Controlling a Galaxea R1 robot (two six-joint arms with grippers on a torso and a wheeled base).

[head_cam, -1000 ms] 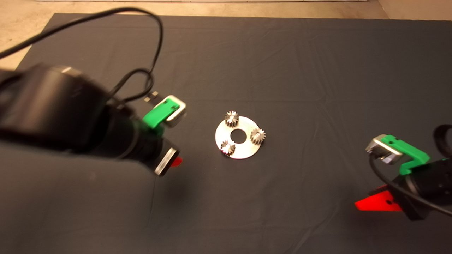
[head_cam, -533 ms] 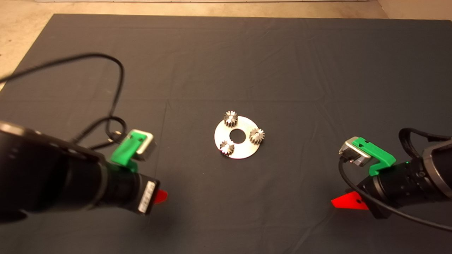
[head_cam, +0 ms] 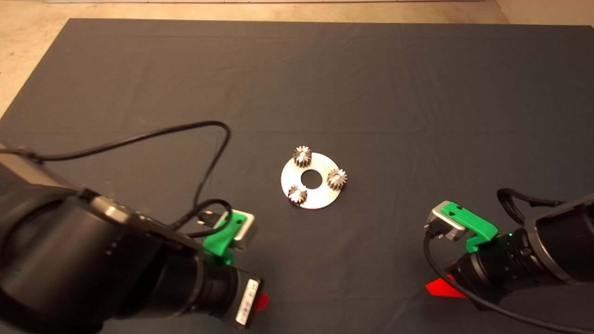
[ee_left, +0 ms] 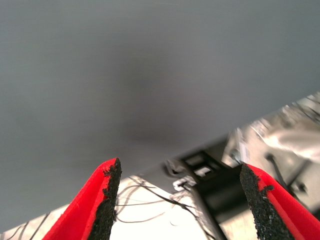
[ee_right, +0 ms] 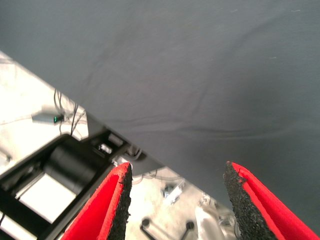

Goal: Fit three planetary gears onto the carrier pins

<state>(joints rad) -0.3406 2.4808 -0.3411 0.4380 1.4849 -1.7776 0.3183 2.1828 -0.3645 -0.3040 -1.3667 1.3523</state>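
Note:
Three planetary gears [head_cam: 301,156] [head_cam: 337,178] [head_cam: 296,194] sit on the carrier pins of the round silver disc [head_cam: 321,197] at the middle of the mat; each pin shows as a bright spot in a gear's bore. My left gripper [head_cam: 262,301] is well above the mat at the front left, far from the disc. My right gripper [head_cam: 438,287] is at the front right, also clear of it. In the left wrist view the gripper [ee_left: 182,197] stands open and holds nothing. The right wrist view shows that gripper [ee_right: 177,197] open and holding nothing too.
The dark mat [head_cam: 371,93] covers the table. A black cable [head_cam: 211,153] loops from the left arm over the mat left of the disc. Both wrist views look past the mat's front edge to the robot's base and floor cables [ee_right: 70,170].
The left arm has drawn back from beside the disc to the front left edge. The right arm has shifted slightly inward and toward the front. The gears and disc have not moved.

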